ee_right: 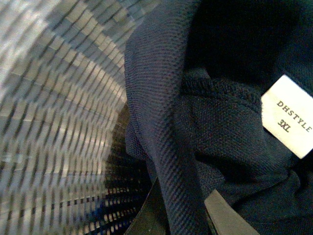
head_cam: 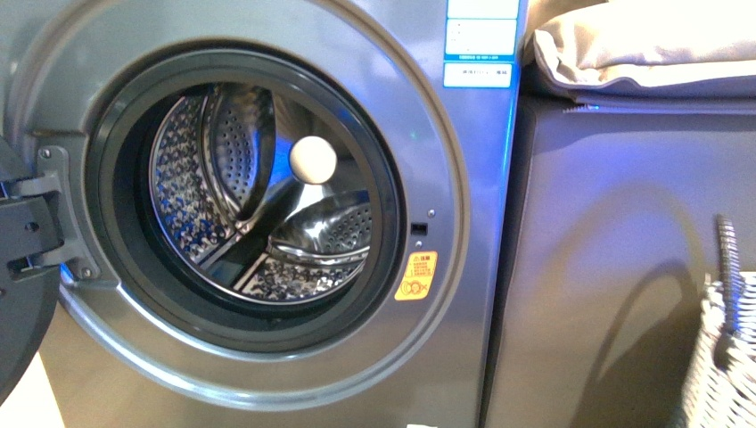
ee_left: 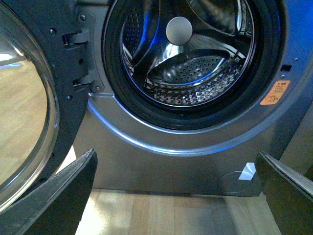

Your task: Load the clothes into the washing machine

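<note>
In the front view the washing machine (head_cam: 464, 267) stands with its door (head_cam: 22, 267) swung out to the left and the porthole fully clear. The perforated drum (head_cam: 205, 152) holds no laundry, only a pale round knob (head_cam: 313, 160) at its back wall. No arm shows here. A white wicker basket (head_cam: 727, 357) sits low at the right and a beige cushion (head_cam: 642, 45) lies on the grey cabinet beside the machine. In the left wrist view the left gripper (ee_left: 176, 154) hangs low before the machine over the wooden floor (ee_left: 161, 210), its jaws spread wide and holding nothing, with the same bare drum above them. In the right wrist view the navy garment (ee_right: 220, 127), with a white "DHSTYLE 3XL" label (ee_right: 288, 115), lies inside the wicker basket. The right gripper (ee_right: 183, 208) has its dark fingers (ee_right: 222, 213) on either side of a fold, apparently pinched on it. By my reading the task has barely begun: the cloth is taken hold of, but the lift, the carry and the drop into the drum are all left.
</note>
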You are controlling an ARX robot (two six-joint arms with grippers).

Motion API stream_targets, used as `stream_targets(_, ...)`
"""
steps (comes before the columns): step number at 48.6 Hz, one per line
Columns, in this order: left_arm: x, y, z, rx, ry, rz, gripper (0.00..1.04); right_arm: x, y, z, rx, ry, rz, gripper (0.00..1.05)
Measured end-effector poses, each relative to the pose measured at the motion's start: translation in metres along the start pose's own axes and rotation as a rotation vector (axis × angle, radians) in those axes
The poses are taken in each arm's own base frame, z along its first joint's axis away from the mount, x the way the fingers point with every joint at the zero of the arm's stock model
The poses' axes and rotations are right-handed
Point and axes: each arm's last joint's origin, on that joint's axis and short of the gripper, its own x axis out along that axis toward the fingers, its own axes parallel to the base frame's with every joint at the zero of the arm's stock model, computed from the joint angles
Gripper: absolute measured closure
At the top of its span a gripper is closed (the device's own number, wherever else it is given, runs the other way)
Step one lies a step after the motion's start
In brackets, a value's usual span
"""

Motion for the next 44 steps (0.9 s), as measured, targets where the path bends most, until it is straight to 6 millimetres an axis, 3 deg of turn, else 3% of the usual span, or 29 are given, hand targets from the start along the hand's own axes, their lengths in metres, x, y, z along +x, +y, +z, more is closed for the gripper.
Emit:
stream_targets(21, 0.0, 0.0, 0.0, 0.0, 0.0, 0.0, 0.07, -0.109, 0.069, 0.107, -0.197, -0.332, 0.139, 1.0)
stream_targets(33, 0.0, 0.0, 0.0, 0.0, 0.0, 0.0, 0.07, -0.187, 0.127, 0.184, -0.366, -0.578, 0.221, 1.0)
stream_targets(39, 0.0, 0.0, 0.0, 0.0, 0.0, 0.0, 0.07, -0.232, 0.164, 0.232, -0.448, -0.711, 0.231, 1.0)
stream_targets(44, 0.0, 0.0, 0.0, 0.0, 0.0, 0.0, 0.07, -0.258, 0.19, 0.255, -0.5, -0.776, 0.234, 1.0)
